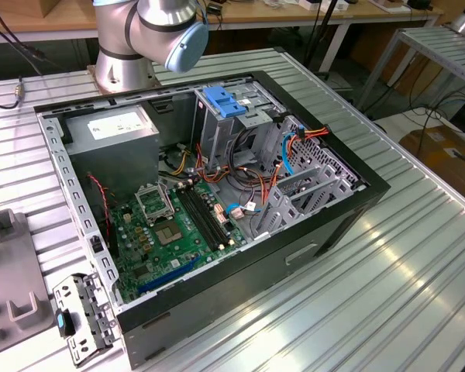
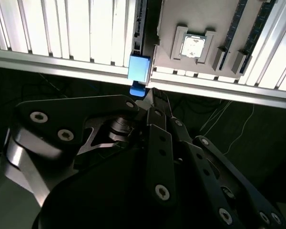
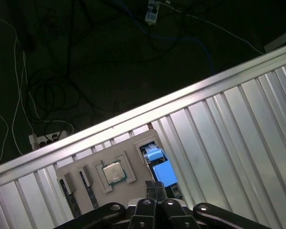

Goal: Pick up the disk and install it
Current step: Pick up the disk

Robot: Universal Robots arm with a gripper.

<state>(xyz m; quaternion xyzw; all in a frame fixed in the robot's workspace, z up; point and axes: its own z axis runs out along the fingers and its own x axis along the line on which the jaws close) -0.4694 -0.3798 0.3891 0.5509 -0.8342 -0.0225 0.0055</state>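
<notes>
The disk [image 1: 81, 316] lies near the table edge, out of the exterior view, beside the grey fixture [image 1: 12, 298]. It is a metal block with a blue carrier tab on its edge. In both wrist views I see it edge on from high above, its blue end [image 3: 160, 171] [image 2: 139, 69] at the fixture's side near the table edge. My gripper [image 3: 155, 185] [image 2: 155, 98] hangs well above it, its dark fingers pressed together with nothing between them. The open computer case [image 1: 356, 203] sits mid-table, with a blue-handled drive cage [image 1: 223, 105] at its back.
The grey fixture [image 3: 86, 188] holds a processor chip [image 3: 113, 172] and memory sticks [image 3: 69, 183]. The arm's base [image 1: 124, 62] stands behind the case. Cables lie on the dark floor [image 3: 62, 71] beyond the table edge. Ribbed aluminium table [image 1: 403, 310] extends to the exterior view's right.
</notes>
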